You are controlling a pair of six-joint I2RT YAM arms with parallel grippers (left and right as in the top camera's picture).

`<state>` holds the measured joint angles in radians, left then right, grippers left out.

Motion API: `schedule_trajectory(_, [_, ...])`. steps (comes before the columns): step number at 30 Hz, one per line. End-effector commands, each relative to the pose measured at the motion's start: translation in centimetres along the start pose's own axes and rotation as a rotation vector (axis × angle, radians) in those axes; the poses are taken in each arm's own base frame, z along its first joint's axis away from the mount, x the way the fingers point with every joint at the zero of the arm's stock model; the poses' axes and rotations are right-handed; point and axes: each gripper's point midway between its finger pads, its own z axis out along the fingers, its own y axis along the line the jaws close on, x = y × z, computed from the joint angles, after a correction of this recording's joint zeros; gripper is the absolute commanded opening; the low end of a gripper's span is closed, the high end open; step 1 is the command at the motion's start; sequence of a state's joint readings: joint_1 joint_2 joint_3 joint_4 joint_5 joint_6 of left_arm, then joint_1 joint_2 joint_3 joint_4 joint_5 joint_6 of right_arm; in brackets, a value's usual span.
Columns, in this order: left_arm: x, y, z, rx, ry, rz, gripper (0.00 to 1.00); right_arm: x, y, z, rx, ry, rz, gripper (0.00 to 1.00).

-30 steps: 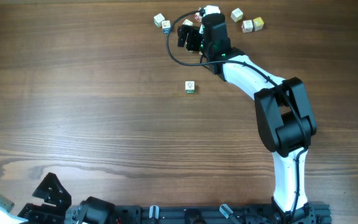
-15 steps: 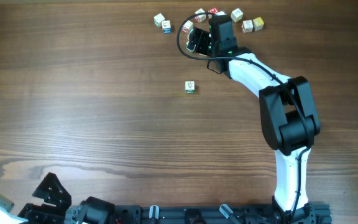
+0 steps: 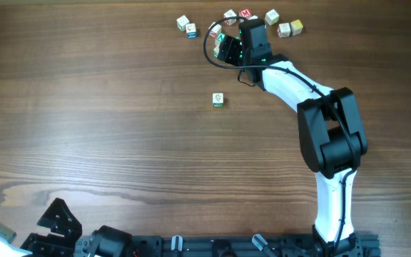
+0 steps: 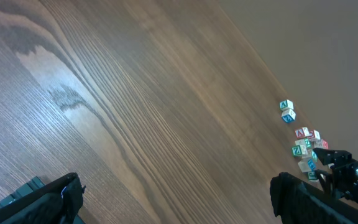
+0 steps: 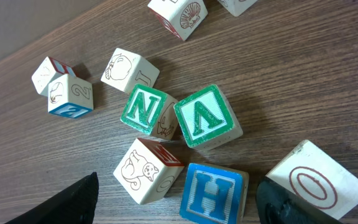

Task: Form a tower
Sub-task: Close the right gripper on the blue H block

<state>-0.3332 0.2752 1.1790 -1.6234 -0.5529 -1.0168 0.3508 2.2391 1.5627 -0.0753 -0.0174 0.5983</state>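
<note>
Since a second ago the right arm (image 3: pixel 291 86) has swung a little toward 3 o'clock and uncovered two blocks at the far edge, and its fingers have drawn closer together. Across the wooden surface (image 3: pixel 84 128) that arm reaches from its base at 5 o'clock up to 12 o'clock. The left fingers (image 4: pixel 42 199) hang over bare wood at 7 o'clock, spread wide with nothing between them. The right fingers (image 5: pixel 73 202) also stand apart and hold nothing, poised low over the loose blocks (image 3: pixel 271 17) scattered along the 12 o'clock edge. The tower (image 3: pixel 219 100) stands alone, well apart from that heap, a little toward 12 o'clock from the middle of the surface. From overhead it shows only a pale top with a green mark, so its height cannot be told. In the right wrist view a blue H block (image 5: pixel 213 190) and a cat block (image 5: pixel 145 171) both sit in the gap, just beside each other. A red O block (image 5: pixel 319 180) lies outside the finger at 3 o'clock, and green N (image 5: pixel 146 111) and V (image 5: pixel 207 116) blocks lie toward 12 o'clock. The step looks like fetching the next block. The next move likely calls for singling out one block, probably the H, closing squarely on its opposite faces without dragging the cat block, then lifting it and carrying it toward 6 o'clock to set on the tower.
</note>
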Motion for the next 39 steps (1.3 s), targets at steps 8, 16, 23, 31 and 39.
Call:
schedule_trajectory(8, [-0.2,0.2,0.0,-0.007,-0.017,-0.022,1.00,1.3,-2.3,1.9,0.081,0.010,0.042,0.81])
schedule_trajectory(16, [-0.2,0.2,0.0,-0.007,-0.017,-0.022,1.00,1.6,-3.4,2.1,0.124,0.009,0.044,0.74])
schedule_trajectory(23, [-0.2,0.2,0.0,-0.007,-0.017,-0.022,1.00,2.0,-3.7,2.7,0.125,0.014,0.020,0.60])
schedule_trajectory(31, [-0.2,0.2,0.0,-0.007,-0.017,-0.022,1.00,2.0,-3.6,2.7,0.120,0.019,-0.083,0.50])
schedule_trajectory(39, [-0.2,0.2,0.0,-0.007,-0.017,-0.022,1.00,1.9,-3.0,2.7,0.094,0.036,-0.175,0.39])
